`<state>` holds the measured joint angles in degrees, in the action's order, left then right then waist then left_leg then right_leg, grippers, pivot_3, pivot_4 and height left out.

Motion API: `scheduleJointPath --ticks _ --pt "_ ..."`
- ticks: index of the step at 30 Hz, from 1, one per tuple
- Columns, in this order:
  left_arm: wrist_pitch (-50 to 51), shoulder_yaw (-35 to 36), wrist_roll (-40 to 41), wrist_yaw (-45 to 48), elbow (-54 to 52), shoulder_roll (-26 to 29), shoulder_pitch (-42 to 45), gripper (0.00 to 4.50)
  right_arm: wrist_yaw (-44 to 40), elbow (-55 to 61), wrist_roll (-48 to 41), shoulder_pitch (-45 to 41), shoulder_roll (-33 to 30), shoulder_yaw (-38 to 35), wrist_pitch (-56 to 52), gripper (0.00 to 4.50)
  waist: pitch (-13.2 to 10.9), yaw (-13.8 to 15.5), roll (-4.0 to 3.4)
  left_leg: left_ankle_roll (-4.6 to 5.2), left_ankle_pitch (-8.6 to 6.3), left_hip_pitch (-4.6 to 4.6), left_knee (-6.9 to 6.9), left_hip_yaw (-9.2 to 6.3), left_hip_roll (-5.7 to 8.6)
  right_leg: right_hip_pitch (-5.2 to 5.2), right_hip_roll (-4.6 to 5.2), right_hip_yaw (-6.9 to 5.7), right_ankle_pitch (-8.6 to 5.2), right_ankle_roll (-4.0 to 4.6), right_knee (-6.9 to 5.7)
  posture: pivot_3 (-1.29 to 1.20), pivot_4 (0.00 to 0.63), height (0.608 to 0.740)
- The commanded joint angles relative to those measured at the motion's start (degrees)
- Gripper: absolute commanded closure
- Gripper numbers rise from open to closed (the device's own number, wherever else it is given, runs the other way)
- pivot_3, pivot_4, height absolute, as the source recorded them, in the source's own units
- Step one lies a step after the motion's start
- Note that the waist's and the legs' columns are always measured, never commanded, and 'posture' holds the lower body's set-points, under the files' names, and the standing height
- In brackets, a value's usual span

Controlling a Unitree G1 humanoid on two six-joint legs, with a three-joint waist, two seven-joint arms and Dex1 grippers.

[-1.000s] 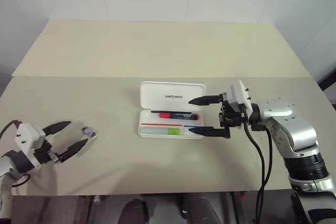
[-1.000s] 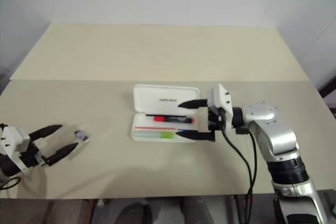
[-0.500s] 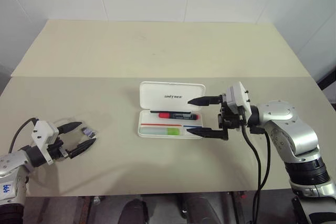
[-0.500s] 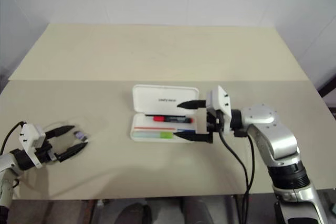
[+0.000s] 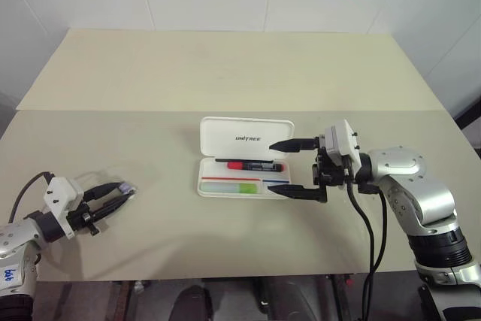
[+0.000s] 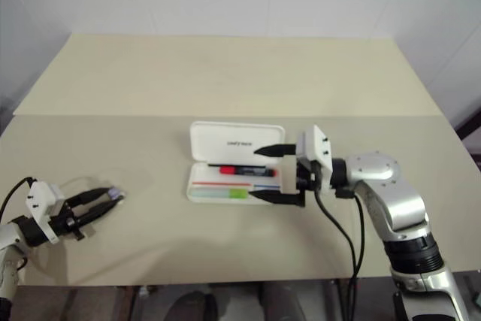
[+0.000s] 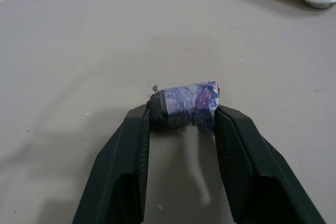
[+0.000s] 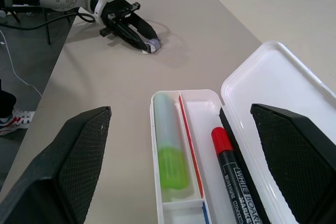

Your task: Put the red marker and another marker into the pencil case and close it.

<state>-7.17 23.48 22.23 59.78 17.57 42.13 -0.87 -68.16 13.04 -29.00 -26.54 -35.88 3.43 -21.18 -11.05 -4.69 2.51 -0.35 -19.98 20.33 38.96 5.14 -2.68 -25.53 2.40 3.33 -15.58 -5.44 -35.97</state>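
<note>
- Now one white pencil case (image 5: pixel 246 157) lies open mid-counter (image 5: pixel 225 73), holding one red marker (image 5: pixel 252 165) and one green highlighter (image 5: pixel 231 187).
- Right gripper (image 5: pixel 288 166) hovers at the case's right end, jaws wide, holding nothing.
- Left gripper (image 7: pixel 181 129), well apart, pinches one small blue-wrapped object (image 7: pixel 184 104) between narrowed jaws.

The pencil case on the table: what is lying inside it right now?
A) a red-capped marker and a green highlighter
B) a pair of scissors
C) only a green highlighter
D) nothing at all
A: the open pencil case holds the red marker and, in the neighbouring slot, the green highlighter.
</note>
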Motion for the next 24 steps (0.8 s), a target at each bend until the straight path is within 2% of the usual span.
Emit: scheduleJointPath --ticks 1,13,17,24 --pt "1.8 0.1 1.4 -1.0 -3.4 -0.7 -0.9 3.08 -0.3 0.2 0.0 -0.5 -0.2 -0.6 1.8 0.00 0.0 0.1 0.00 0.00 0.00 0.00 0.00 0.00 0.01 0.00 0.05 -0.09 0.00 0.01 0.00 0.00 0.150 0.740" --pt "11.1 -0.2 7.3 -0.2 -19.2 0.1 0.6 3.08 0.1 -1.9 2.2 0.7 1.9 0.8 5.5 0.00 0.0 0.6 -0.01 0.00 0.00 0.04 0.00 -0.03 0.01 0.00 0.17 -0.45 0.02 0.09 0.03 0.00 0.150 0.740" --pt "15.4 -2.8 9.0 0.9 -24.2 1.1 3.6 3.08 1.4 -0.5 2.5 1.6 2.4 1.0 5.1 0.00 0.0 0.9 -0.01 -0.01 0.00 0.03 0.01 -0.02 0.01 0.01 0.16 -0.51 0.02 0.09 0.02 0.00 0.150 0.740" --pt "19.5 -9.4 9.5 4.0 -27.0 0.9 10.0 3.08 5.5 3.7 2.2 2.9 2.8 0.9 2.7 0.00 0.0 1.6 -0.02 -0.02 0.01 0.02 0.03 0.01 0.02 0.01 0.09 -0.52 0.02 0.10 0.01 0.00 0.150 0.740"
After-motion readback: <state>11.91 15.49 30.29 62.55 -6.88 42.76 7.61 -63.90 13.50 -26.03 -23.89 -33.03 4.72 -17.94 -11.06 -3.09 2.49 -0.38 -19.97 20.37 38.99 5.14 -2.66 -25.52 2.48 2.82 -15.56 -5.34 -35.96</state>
